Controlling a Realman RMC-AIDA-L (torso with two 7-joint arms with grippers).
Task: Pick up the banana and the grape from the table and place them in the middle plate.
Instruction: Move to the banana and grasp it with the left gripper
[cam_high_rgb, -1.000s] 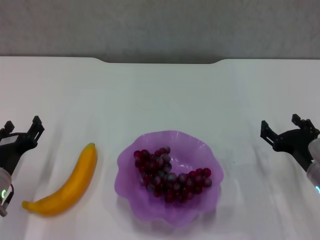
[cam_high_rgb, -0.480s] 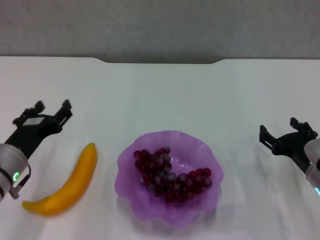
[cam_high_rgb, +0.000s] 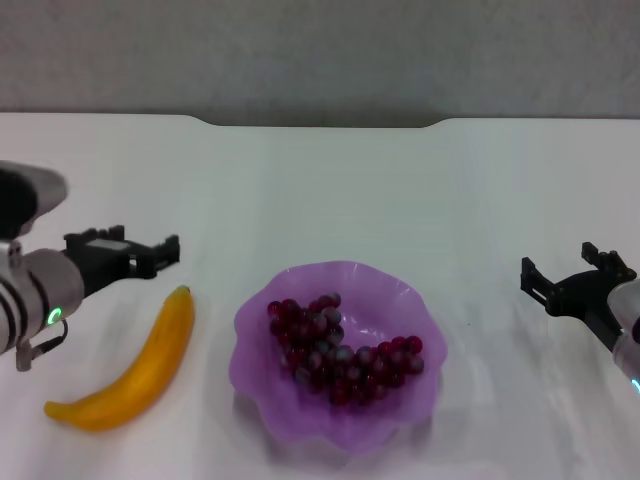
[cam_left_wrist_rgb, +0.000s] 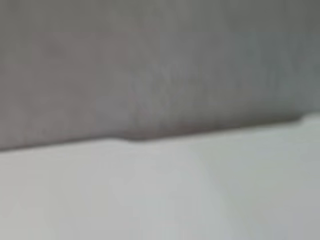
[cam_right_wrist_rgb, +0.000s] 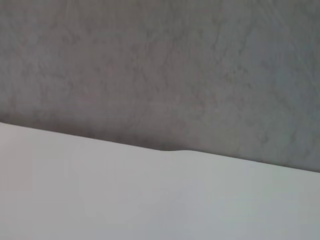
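The yellow-orange banana (cam_high_rgb: 135, 368) lies on the white table (cam_high_rgb: 320, 190) left of the purple plate (cam_high_rgb: 392, 298), one tip toward the far side. The bunch of dark red grapes (cam_high_rgb: 340, 350) lies inside the plate. My left gripper (cam_high_rgb: 140, 248) is open and empty. It hovers just beyond the banana's far tip and points forward and to the right. My right gripper (cam_high_rgb: 562, 266) is open and empty over the table, right of the plate. Both wrist views show only the table top (cam_left_wrist_rgb: 160, 195) (cam_right_wrist_rgb: 150, 200) and a grey wall.
The table's far edge has a shallow notch (cam_high_rgb: 322, 122) in front of a grey wall (cam_high_rgb: 320, 50). Bare white table lies all around the plate and the banana.
My left arm has swung in from the left edge, forward and to the right, and now sits just beyond the banana's tip. My right gripper has drifted slightly down. Banana, grapes and plate have not moved.
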